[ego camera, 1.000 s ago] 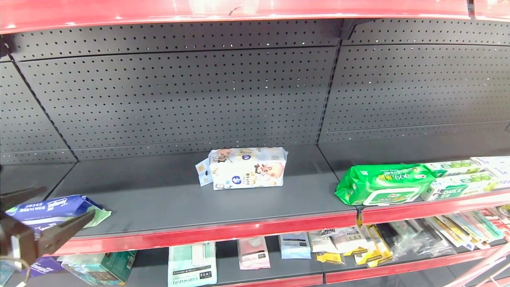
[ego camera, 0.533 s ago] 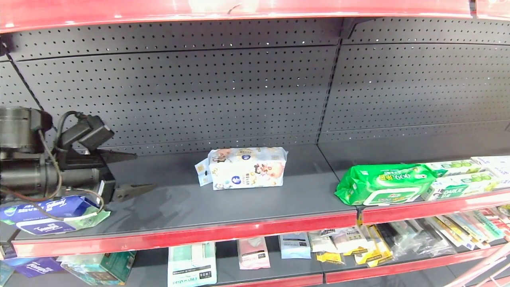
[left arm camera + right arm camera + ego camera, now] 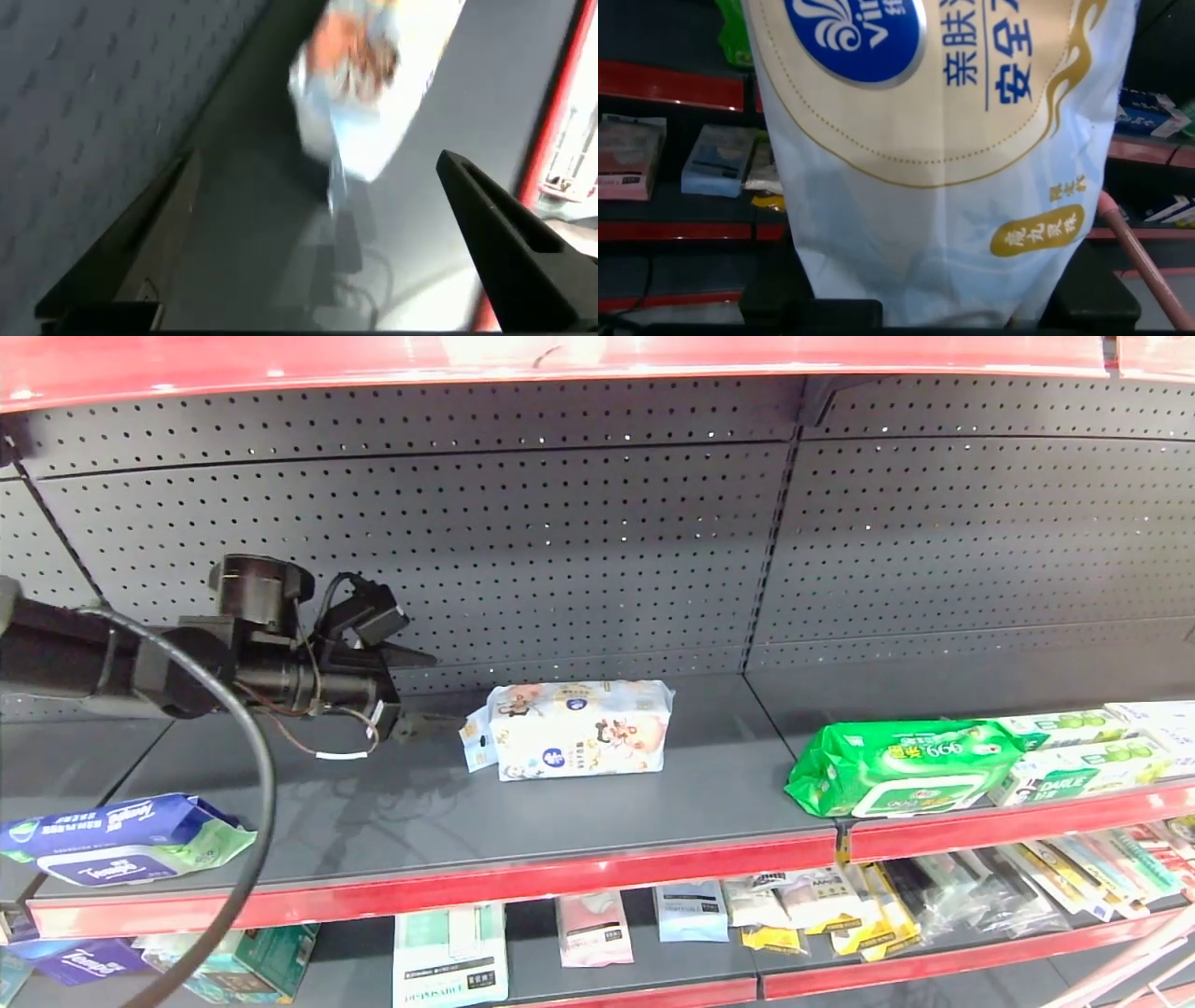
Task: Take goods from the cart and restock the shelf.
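A white tissue pack with cartoon prints (image 3: 579, 728) lies at the middle of the grey shelf (image 3: 560, 812). My left gripper (image 3: 431, 693) reaches in from the left, just short of the pack's left end, open with nothing between its fingers. In the left wrist view the same pack (image 3: 374, 84) lies ahead of the open left gripper (image 3: 318, 163). My right gripper (image 3: 929, 303) is shut on a large white pack with a blue logo (image 3: 943, 168), held up in front of lower shelves; its fingers are mostly hidden behind the pack.
A blue wipes pack (image 3: 121, 835) lies at the shelf's front left. A green wipes pack (image 3: 896, 765) and toothpaste boxes (image 3: 1083, 756) sit on the right section. The perforated back wall (image 3: 560, 541) is close behind. Small goods (image 3: 794, 905) fill the lower shelf.
My left arm moved in and down from the lower left corner and swept right across the shelf to the cartoon pack's left end. Its gripper stayed open. The packs did not move.
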